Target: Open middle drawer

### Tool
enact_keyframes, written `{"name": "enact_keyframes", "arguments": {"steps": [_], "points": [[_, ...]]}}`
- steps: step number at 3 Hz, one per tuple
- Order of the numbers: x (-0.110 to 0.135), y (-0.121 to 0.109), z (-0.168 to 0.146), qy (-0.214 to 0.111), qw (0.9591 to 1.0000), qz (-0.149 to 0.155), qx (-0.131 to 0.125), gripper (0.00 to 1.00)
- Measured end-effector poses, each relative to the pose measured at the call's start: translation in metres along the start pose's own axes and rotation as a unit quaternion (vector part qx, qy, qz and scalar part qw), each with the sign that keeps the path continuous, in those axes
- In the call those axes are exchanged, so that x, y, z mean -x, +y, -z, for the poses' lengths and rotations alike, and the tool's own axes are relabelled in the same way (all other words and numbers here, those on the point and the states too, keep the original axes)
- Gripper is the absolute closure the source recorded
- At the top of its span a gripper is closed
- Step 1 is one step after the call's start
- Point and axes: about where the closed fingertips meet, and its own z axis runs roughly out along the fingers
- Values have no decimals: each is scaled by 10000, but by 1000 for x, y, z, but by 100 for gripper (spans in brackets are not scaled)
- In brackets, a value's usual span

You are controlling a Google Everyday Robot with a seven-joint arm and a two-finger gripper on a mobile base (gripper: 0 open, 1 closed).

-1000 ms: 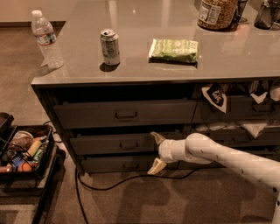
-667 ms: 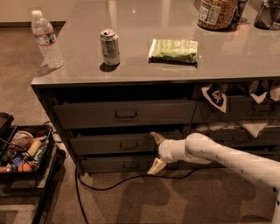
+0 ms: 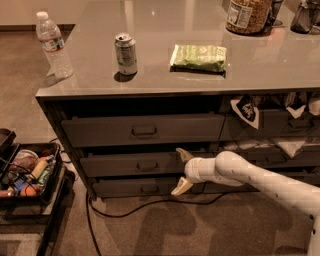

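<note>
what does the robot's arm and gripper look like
The arm is a smooth off-white tube with a rounded wrist joint and no cables showing on it. The gripper, in front of the middle drawer right of its pull, has two pale tan, tapered, curved fingers.

My white arm (image 3: 270, 182) runs off the right edge. The cream two-finger gripper (image 3: 181, 171), fingers spread, sits before the right end of the wide dark grey middle drawer (image 3: 130, 165), covering that stretch; whether a fingertip touches it I can't tell. The brown-filled glass jar (image 3: 247, 15) is cut by the top edge, the black tray (image 3: 56, 155) by the left. The print on the silver can (image 3: 125, 52) is unreadable.
</note>
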Motion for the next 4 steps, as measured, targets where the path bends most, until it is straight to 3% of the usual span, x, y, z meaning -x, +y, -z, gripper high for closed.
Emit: {"name": "enact_keyframes", "arguments": {"steps": [2,4], "points": [[-6,-27,-18,-42,10000,55,-54,0],[-30,-29,-65,18,9993,-325,209,0]]}}
